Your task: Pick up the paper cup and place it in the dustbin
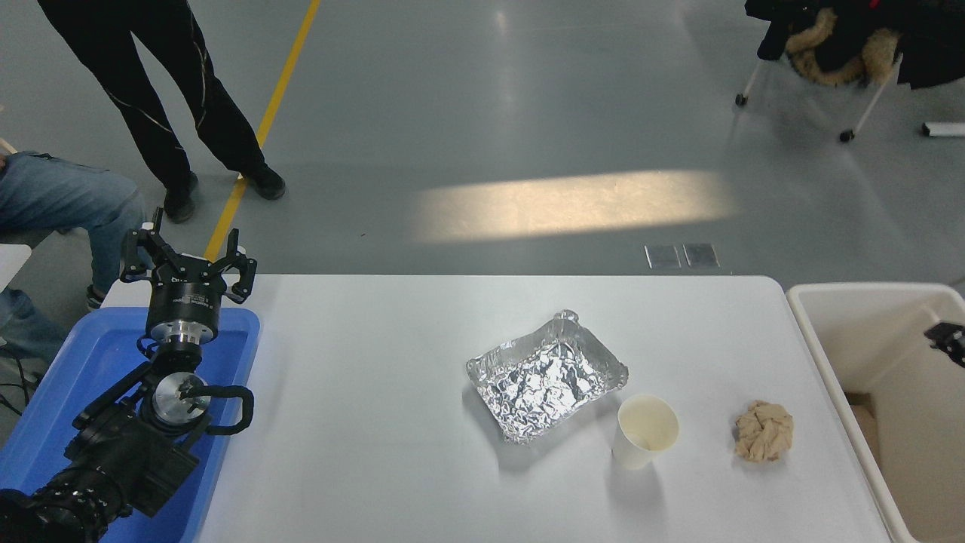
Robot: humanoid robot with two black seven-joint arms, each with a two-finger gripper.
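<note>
On the bench [392, 422] the foil tray [546, 375] lies near the middle, the paper cup [646, 431] upright just beside its right near corner, the paper ball [764, 431] farther right. The dustbin [829, 377] stands off the bench's right edge, the plastic tray [234, 377] over the left edge.

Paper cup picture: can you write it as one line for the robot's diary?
paper cup: upright on table, untouched | dustbin: right of table | left gripper: open, parked over blue tray | right gripper: barely visible
</note>
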